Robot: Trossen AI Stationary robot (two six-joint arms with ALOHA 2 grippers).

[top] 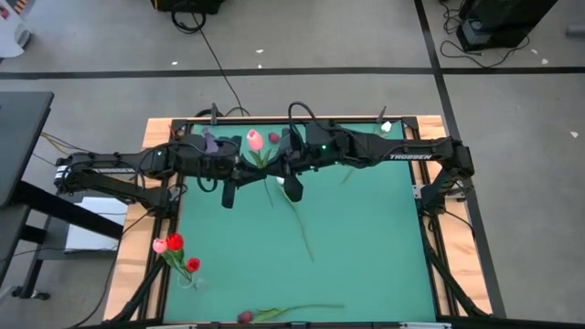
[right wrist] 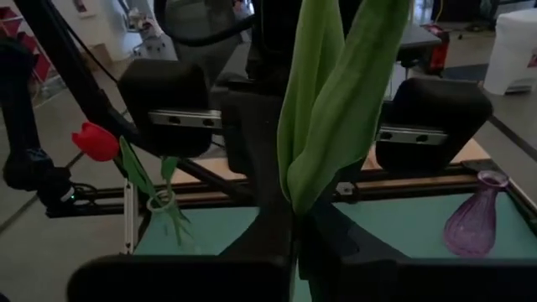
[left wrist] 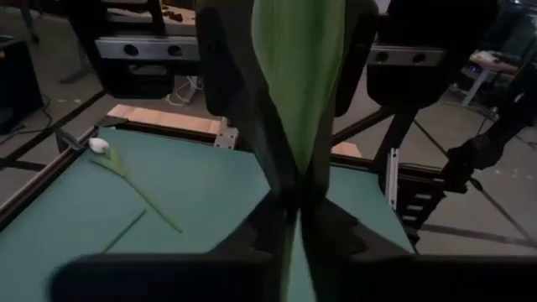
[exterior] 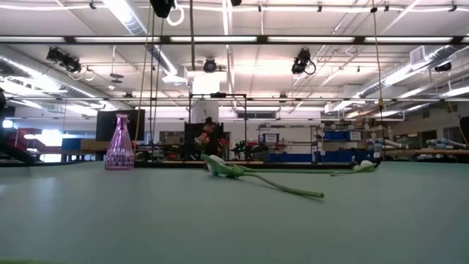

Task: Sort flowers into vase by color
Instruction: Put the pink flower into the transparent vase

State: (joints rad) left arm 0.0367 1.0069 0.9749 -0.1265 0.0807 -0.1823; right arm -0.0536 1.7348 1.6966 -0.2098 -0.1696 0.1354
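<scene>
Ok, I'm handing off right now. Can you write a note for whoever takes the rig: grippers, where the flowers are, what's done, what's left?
Grippers: left gripper and right gripper are both shut on green leaves, apparently of the same pink tulip, raised over the mat's far middle beside the purple vase.
Done: two red tulips and a pink one stand in the clear vase at the front left.
Left: the purple vase shows no flower. A white tulip lies at the far right corner and a dark red tulip at the front edge. Another stem lies mid-mat, its white head just showing beside the grippers.
</scene>
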